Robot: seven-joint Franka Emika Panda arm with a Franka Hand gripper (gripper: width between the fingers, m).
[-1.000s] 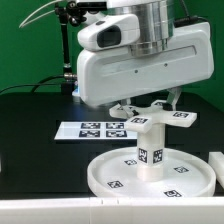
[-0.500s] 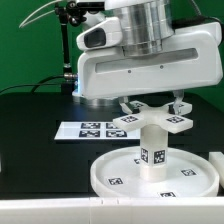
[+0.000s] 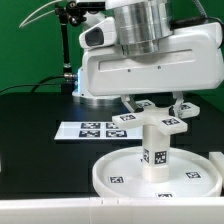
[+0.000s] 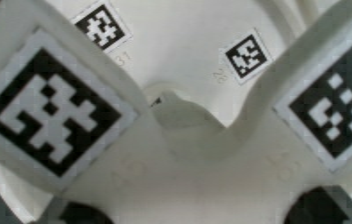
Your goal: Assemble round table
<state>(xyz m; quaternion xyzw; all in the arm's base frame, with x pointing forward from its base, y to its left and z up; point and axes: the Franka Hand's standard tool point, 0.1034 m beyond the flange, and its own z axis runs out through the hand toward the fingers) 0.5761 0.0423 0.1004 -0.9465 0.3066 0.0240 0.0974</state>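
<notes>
The large round disc point(image 3: 110, 172) lies flat on the black table, and the short leg point(image 3: 155, 150) stands upright at its centre. The cross-shaped foot point(image 3: 152, 116) sits level on top of the leg. My gripper point(image 3: 154, 106) comes straight down onto the foot and is shut on its hub, one finger point(image 3: 130, 103) on each side. In the wrist view two tagged arms of the foot point(image 4: 57, 105) fill the picture. The disc point(image 4: 173, 40) shows beneath them, and the gripper point(image 4: 205, 208) clasps the white hub between dark fingertips point(image 4: 84, 212).
The marker board point(image 3: 85, 129) lies on the table behind the disc, toward the exterior view's left. A white object point(image 3: 218, 160) is cut off at the exterior view's right edge. The arm's base and cables point(image 3: 70, 50) stand at the back before a green backdrop.
The foot has turned on top of the leg with the gripper holding it, so its arms point in new directions. Disc and leg have turned and shifted slightly too.
</notes>
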